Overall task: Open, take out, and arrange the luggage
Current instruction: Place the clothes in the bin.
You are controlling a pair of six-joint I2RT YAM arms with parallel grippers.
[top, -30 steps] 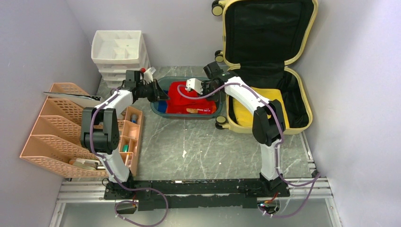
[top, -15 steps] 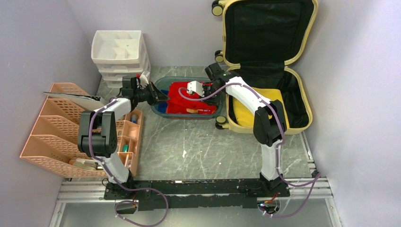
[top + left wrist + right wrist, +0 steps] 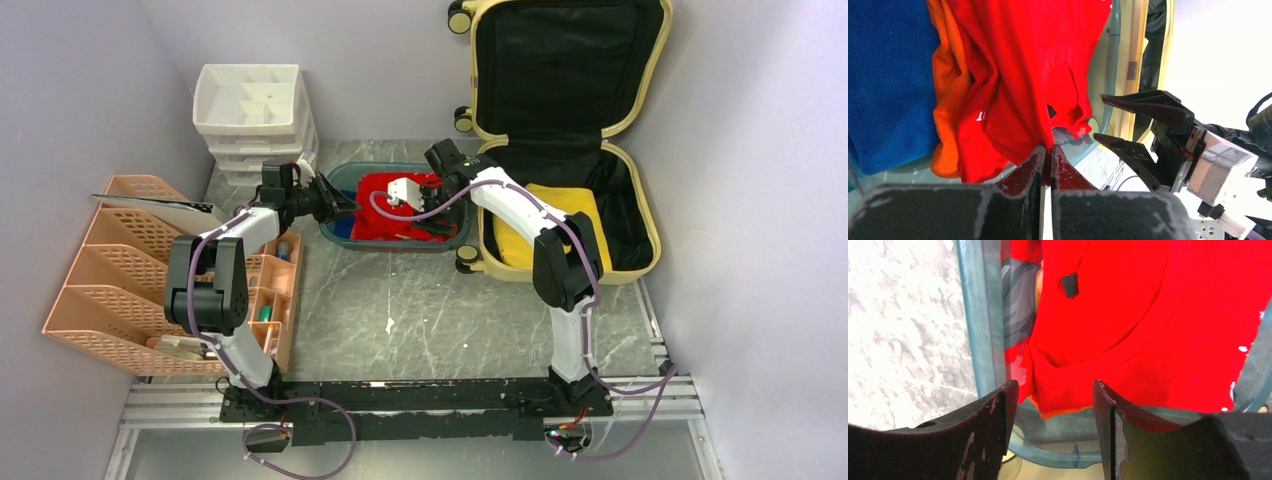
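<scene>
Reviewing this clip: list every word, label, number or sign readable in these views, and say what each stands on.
On the red garment, left wrist view: white print, roughly "1" plus a character cut off by a fold; not readable as a word.
On the same garment, right wrist view: white flecks at its right edge; too fragmentary to read.
On the luggage, teal tray and white drawer unit: no lettering visible.

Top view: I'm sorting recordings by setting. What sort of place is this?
Probably a lab test booth staged for unpacking: plain walls close around a marble-look table, with the luggage open, a teal tray of clothes and a white drawer unit.
</scene>
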